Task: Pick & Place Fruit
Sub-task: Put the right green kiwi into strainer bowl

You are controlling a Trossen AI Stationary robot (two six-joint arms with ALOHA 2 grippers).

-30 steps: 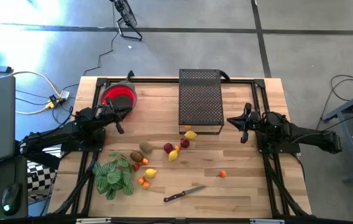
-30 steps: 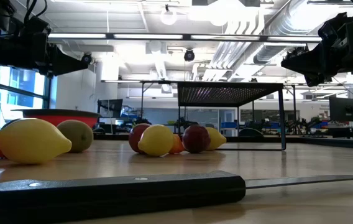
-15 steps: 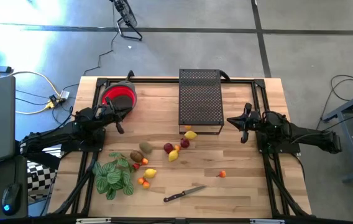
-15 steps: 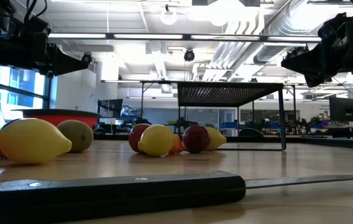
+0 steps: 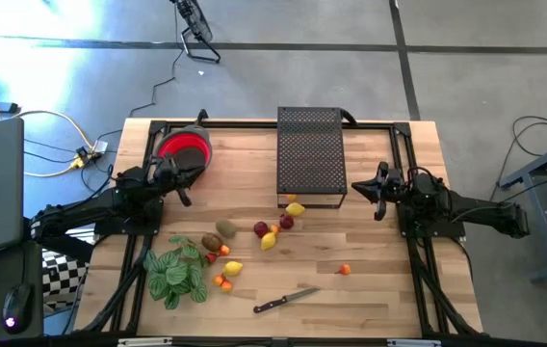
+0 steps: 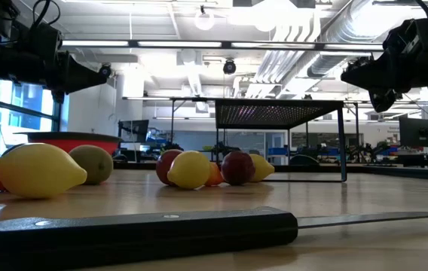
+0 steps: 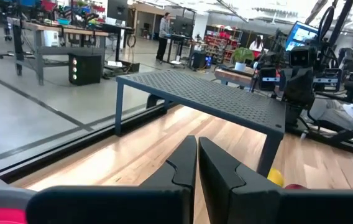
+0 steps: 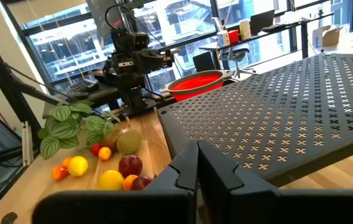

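Note:
The fruit lies on the wooden table near its middle: a lemon (image 5: 295,208) by the rack, two dark red apples (image 5: 261,228) (image 5: 286,223), a second lemon (image 5: 269,241), kiwis (image 5: 225,228) and small orange pieces (image 5: 223,281) (image 5: 345,270). A red bowl (image 5: 185,149) stands at the far left. My left gripper (image 7: 197,140) hovers shut beside the bowl, pointing level toward the rack. At the table's right side my right gripper (image 8: 197,146) is shut too and points level toward the left. Both are well above the table, and neither holds anything.
A black perforated rack (image 5: 311,156) stands on legs at the far middle, between the two grippers. A green leafy plant (image 5: 177,273) lies at the near left. A black-handled knife (image 5: 286,301) lies near the front edge. Bare wood shows at the near right.
Both grippers have rolled a little about the line they point along, staying in place and staying shut. The fruit has not moved.

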